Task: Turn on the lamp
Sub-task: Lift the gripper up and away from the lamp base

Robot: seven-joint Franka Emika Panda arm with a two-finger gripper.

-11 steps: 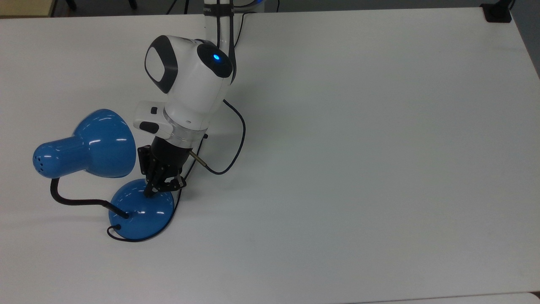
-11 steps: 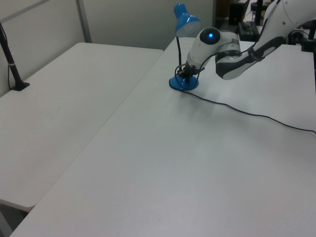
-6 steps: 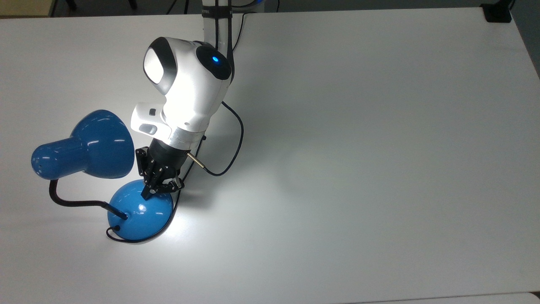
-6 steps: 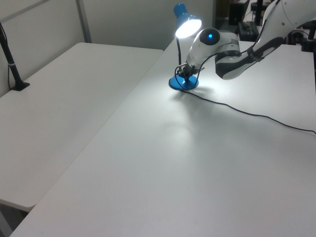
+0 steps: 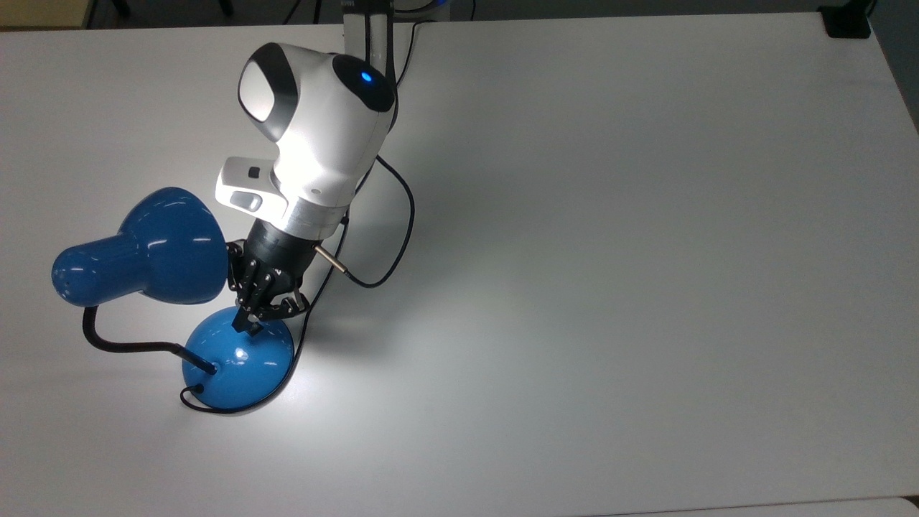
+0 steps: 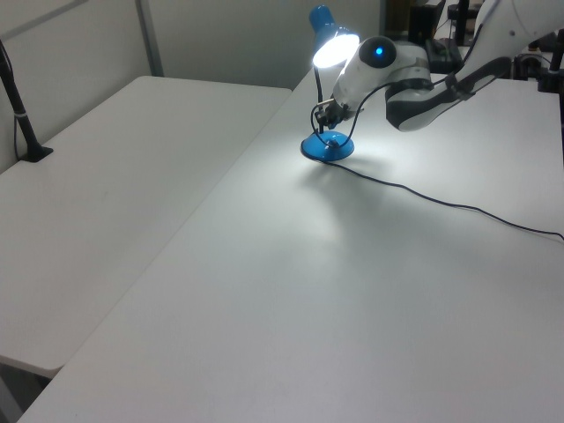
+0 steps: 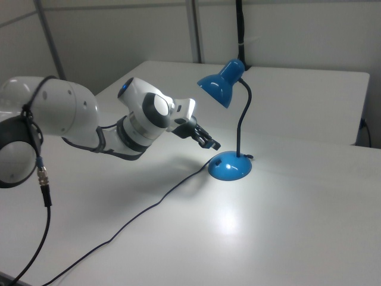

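Observation:
The lamp is lit: its blue shade [image 6: 333, 46] glows and throws a bright patch on the white table [image 5: 610, 251]. In the top view the shade [image 5: 154, 248] sits at the left, joined by a black bent neck [image 5: 122, 346] to the round blue base [image 5: 244, 362]. My gripper [image 5: 246, 323] hangs shut over the base's upper edge, right beside the shade's rim. In the right view the gripper [image 7: 212, 144] is clearly above and to the left of the base [image 7: 230, 168], apart from it, with nothing held.
A thin black cord [image 6: 423, 196] runs from the lamp base across the table. A black clamp [image 5: 847, 21] sits at the top view's far right corner. In the left view a second table [image 6: 115, 159] with a black post [image 6: 22, 115] stands at the left.
The lamp went from dark to lit. Since then my gripper has risen a little over the base; the lamp stays in place.

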